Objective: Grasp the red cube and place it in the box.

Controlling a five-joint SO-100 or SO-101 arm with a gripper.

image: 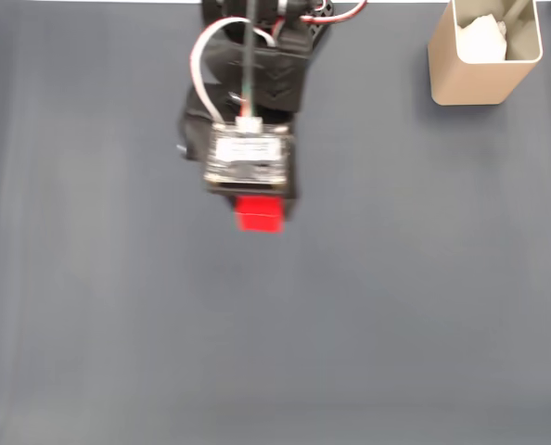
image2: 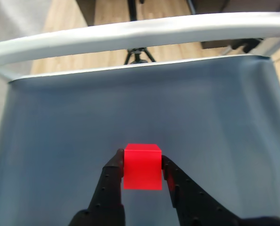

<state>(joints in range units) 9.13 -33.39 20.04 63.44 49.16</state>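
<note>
The red cube (image2: 142,166) sits between the two black fingers of my gripper (image2: 141,165), which is shut on it, one finger pressed to each side. In the fixed view the cube (image: 258,213) pokes out just below the arm's camera board, near the upper middle of the grey mat; the gripper (image: 257,209) itself is mostly hidden under the board. Whether the cube is lifted off the mat I cannot tell. The tan box (image: 484,51) stands at the top right, far from the cube, with a white lump inside it.
A grey mat (image: 275,324) covers the table. The arm's black wrist (image: 257,28) is at the top centre. In the wrist view the table's white edge rail (image2: 140,30) runs across the top, with a wooden floor and a tripod beyond.
</note>
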